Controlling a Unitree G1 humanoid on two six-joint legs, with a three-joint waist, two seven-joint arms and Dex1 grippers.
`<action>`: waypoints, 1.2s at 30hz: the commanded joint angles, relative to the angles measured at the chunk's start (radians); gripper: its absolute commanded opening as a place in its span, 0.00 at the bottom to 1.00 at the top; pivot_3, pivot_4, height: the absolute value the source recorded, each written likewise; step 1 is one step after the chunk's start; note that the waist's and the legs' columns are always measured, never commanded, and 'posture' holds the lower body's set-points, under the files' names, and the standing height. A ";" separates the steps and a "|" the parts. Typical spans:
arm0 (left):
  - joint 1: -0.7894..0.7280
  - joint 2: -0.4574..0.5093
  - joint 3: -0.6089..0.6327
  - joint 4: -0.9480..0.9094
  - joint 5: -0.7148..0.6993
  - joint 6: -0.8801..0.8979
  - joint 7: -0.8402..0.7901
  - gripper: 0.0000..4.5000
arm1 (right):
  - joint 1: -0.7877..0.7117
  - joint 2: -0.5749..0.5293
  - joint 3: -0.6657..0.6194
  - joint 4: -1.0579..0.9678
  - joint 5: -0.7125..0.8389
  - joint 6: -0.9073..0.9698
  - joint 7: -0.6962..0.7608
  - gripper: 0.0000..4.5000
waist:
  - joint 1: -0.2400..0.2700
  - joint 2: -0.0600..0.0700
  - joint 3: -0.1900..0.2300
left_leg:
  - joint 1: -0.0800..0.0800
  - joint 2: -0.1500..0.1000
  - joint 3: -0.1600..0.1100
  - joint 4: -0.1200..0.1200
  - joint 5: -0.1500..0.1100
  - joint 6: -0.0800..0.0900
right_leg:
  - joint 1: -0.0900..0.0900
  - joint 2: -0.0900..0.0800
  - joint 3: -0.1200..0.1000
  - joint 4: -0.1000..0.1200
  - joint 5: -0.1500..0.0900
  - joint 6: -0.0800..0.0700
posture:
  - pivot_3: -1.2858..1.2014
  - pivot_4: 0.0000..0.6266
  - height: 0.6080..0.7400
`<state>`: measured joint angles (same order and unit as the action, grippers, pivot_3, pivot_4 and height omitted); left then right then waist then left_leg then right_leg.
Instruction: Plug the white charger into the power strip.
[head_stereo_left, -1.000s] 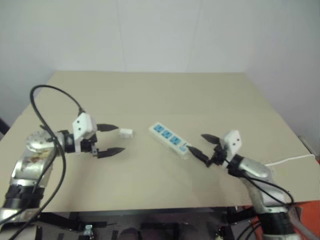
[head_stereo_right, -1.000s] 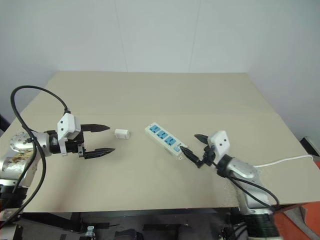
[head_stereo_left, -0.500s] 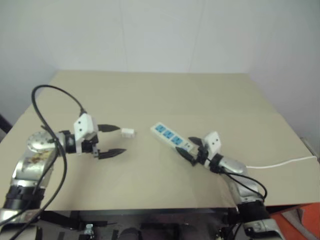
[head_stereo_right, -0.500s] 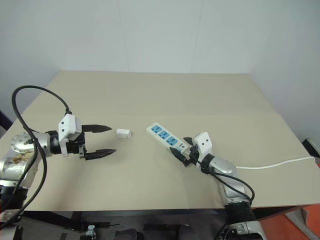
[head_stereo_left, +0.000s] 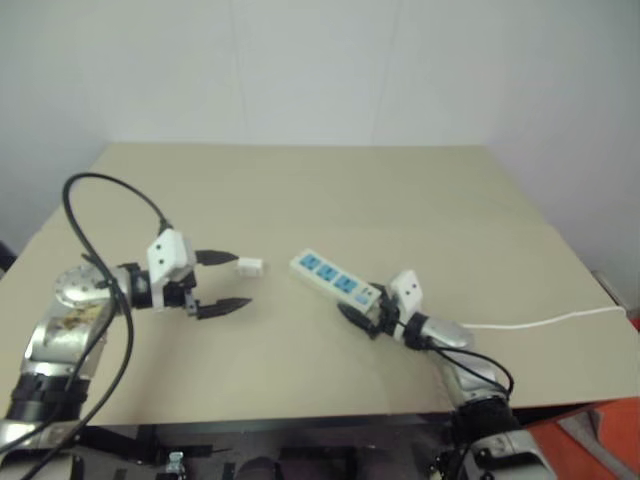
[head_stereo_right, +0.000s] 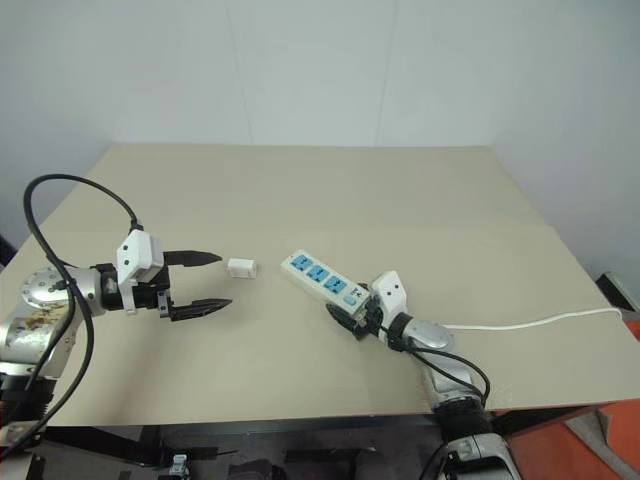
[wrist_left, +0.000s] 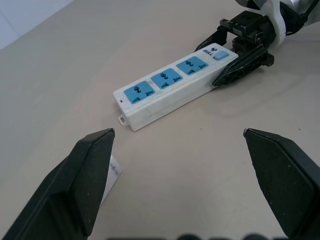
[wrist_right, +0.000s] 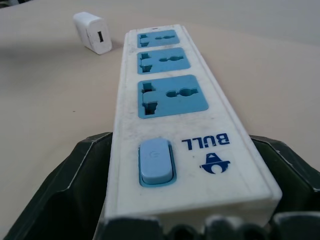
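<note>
Left gripper (head_stereo_right: 200, 280) hangs above the tan table (head_stereo_right: 330, 190) on its left side, fingers spread wide, nothing between them, pointing toward the table's middle. White charger (head_stereo_right: 241, 267) lies flat on the table just past the upper fingertip, apart from it; short block, long axis roughly left-right across the table. In the right wrist view the charger's face with a small slot is turned toward the power strip.

Power strip (head_stereo_right: 318, 281) sits mid-table, to the right of the charger and clear of it. Long axis diagonal: free end up-left toward the charger, switch end down-right. Three blue sockets face up, blue switch (wrist_right: 156, 161) at the near end.

Right gripper (head_stereo_right: 352, 313) is at the strip's switch end, one black finger along each long side, jaws straddling the body. Firm squeeze or just touching: can't tell. Thin white cord (head_stereo_right: 530, 322) runs off to the table's right edge.
</note>
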<state>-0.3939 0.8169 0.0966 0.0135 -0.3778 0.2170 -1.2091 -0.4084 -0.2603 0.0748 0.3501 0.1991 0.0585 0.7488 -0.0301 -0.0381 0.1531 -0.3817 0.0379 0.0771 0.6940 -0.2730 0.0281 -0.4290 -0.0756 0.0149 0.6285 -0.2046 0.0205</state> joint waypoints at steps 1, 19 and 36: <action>-0.016 0.015 0.021 -0.009 -0.005 -0.029 -0.005 1.00 | -0.001 0.002 0.011 0.069 -0.015 -0.023 0.018 0.77 | -0.003 0.000 0.000 | 0.002 0.000 0.000 0.000 0.000 0.000 | 0.003 0.000 0.000 -0.001 0.000 0.000 | 0.52 0.24 1.00; -0.325 0.007 -0.112 0.360 0.101 -0.278 -0.251 1.00 | -0.032 -0.091 -0.026 -0.013 0.075 -0.298 0.310 0.76 | 0.014 0.000 0.000 | -0.005 -0.001 0.001 0.000 0.000 0.000 | -0.004 0.000 -0.001 -0.001 0.000 0.000 | 0.52 0.24 1.00; -0.918 -0.108 -0.549 0.938 0.554 -0.567 -0.358 1.00 | -0.073 -0.147 0.060 0.057 0.063 -0.182 0.544 0.76 | 0.018 -0.002 0.001 | -0.011 -0.002 0.001 0.002 0.000 0.000 | -0.008 0.000 -0.001 -0.001 0.000 0.001 | 0.52 0.24 1.00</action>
<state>-1.2706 0.7232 -0.4327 0.9243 0.1249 -0.3297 -1.5877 -0.4688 -0.4122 0.1401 0.4447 0.2483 -0.1296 1.2946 -0.0117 -0.0398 0.1545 -0.3934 0.0358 0.0782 0.6960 -0.2732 0.0289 -0.4372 -0.0758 0.0141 0.6270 -0.2045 0.0213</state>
